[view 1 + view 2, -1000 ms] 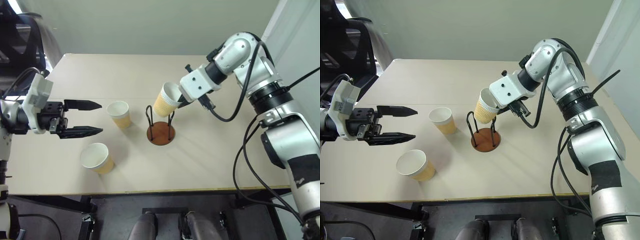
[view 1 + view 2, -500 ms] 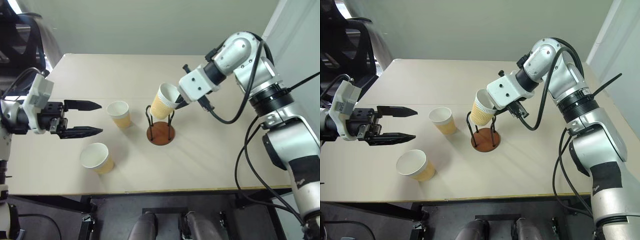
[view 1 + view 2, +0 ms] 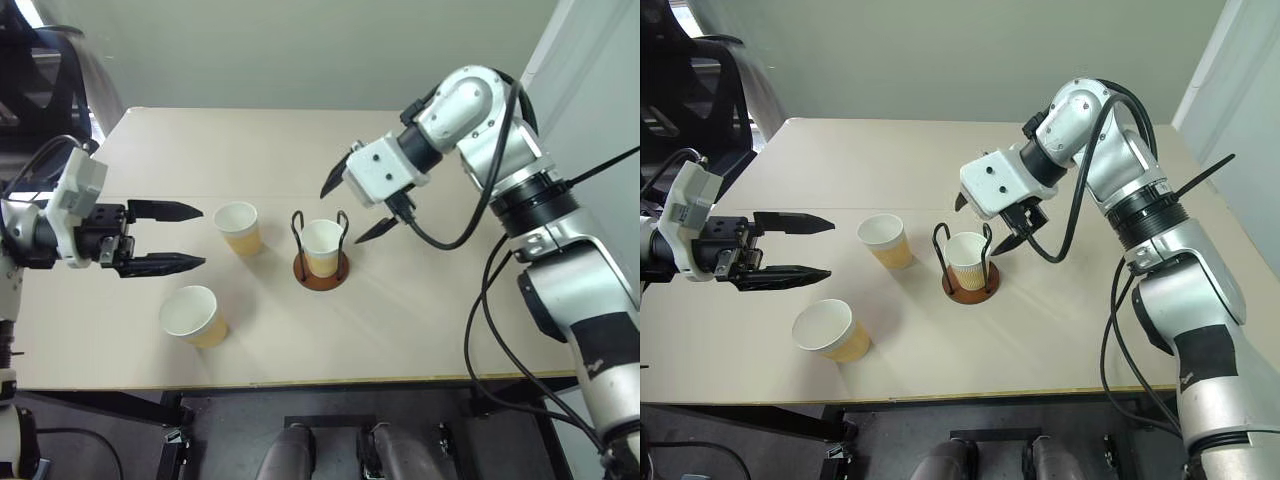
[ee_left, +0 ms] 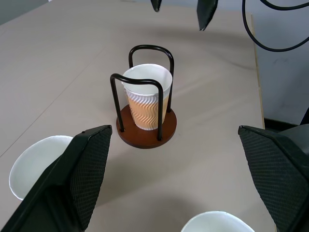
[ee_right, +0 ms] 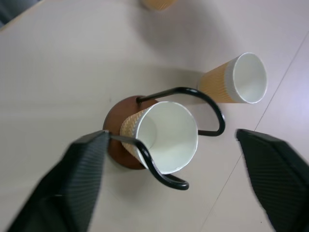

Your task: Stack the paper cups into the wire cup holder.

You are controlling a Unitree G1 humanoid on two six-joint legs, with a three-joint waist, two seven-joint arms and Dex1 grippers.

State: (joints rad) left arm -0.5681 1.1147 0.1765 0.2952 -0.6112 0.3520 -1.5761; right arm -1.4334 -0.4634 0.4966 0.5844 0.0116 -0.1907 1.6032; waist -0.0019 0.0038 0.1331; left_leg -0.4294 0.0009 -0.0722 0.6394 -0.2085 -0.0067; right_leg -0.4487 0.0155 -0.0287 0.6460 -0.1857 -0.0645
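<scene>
One paper cup (image 3: 320, 243) stands upright inside the wire cup holder (image 3: 321, 272), between its two black loops on the reddish-brown base. My right gripper (image 3: 340, 216) hovers open just above and behind it, with nothing between its fingers. A second paper cup (image 3: 238, 228) stands to the left of the holder, and a third (image 3: 193, 315) sits nearer the front edge. At the table's left side my left gripper (image 3: 204, 236) is held open and level, pointing at those two cups. The left wrist view shows the cup (image 4: 147, 101) seated in the holder (image 4: 145, 137).
The beige table (image 3: 420, 310) has bare room right of the holder and along the front. A dark chair (image 3: 680, 80) stands beyond the far left corner. Black cables (image 3: 490, 300) hang from the right arm over the table's right side.
My right gripper has opened and let go of the cup, which has dropped from its tilted hold into the holder. The left arm has not moved.
</scene>
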